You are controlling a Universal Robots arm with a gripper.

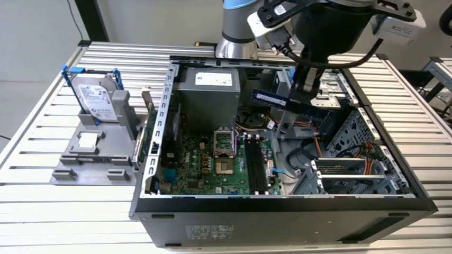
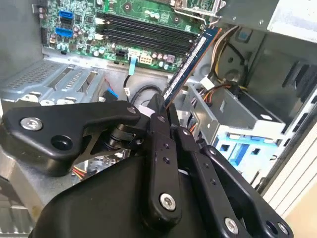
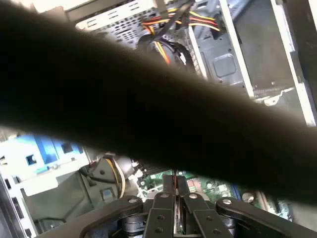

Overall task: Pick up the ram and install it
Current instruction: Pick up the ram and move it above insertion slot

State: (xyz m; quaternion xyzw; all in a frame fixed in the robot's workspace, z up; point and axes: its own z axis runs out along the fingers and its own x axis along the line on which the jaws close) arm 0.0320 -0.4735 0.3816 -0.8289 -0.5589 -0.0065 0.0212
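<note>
The ram (image 1: 282,100) is a long dark blue stick with a small white label. It hangs level in the air above the open computer case (image 1: 282,203), near the case's back. My gripper (image 1: 302,99) comes down from above and is shut on the ram toward its right end in the exterior view. In the second wrist view the ram (image 2: 190,62) sticks out of my gripper (image 2: 166,110) toward the green motherboard (image 2: 79,22). The black memory slots (image 1: 255,164) lie lower on the board, toward the front of the case. They also show in the second wrist view as black memory slots (image 2: 143,32).
A power supply (image 1: 208,95) and bundled cables (image 1: 254,121) sit at the case's back. Metal drive cages (image 1: 353,169) fill the exterior view's right side. A hard drive in a blue frame (image 1: 95,98) stands on a grey stand (image 1: 88,153) outside the case on the slatted table (image 1: 63,211).
</note>
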